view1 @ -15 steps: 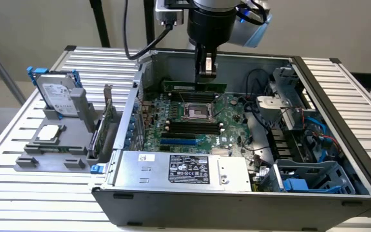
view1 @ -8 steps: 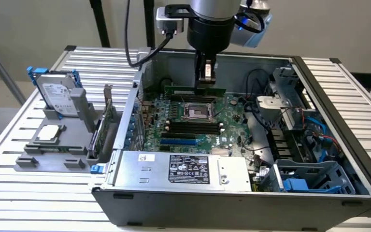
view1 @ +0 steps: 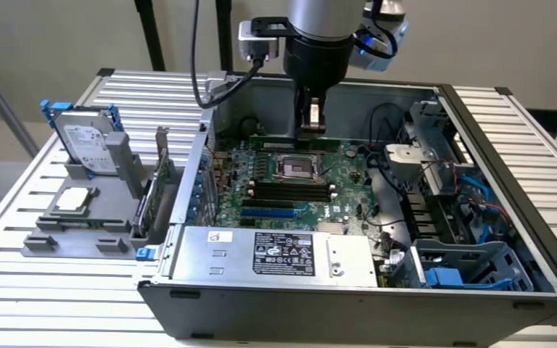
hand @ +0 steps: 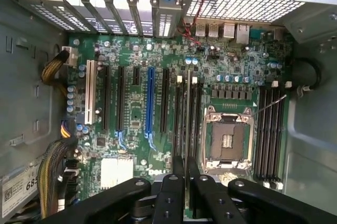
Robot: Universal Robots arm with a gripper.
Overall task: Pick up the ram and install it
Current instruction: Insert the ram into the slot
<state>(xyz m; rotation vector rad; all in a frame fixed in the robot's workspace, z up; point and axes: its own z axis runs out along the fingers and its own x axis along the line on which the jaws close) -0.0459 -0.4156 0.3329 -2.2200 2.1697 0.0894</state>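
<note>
Here the gripper (view1: 310, 129) clamps the ram (view1: 281, 141), a long thin green stick.

A slatted table (view1: 27, 290) holds an open computer case (view1: 356, 308) and grey fixture (view1: 75, 244).

1. Arm (view1: 319, 18): silver-grey tube over a black cylindrical wrist.
2. A grey side module (view1: 385, 32) glows blue; a black cable (view1: 195, 43) trails off.
3. Jaws: black, flat linkages with round pivot screws.
</note>
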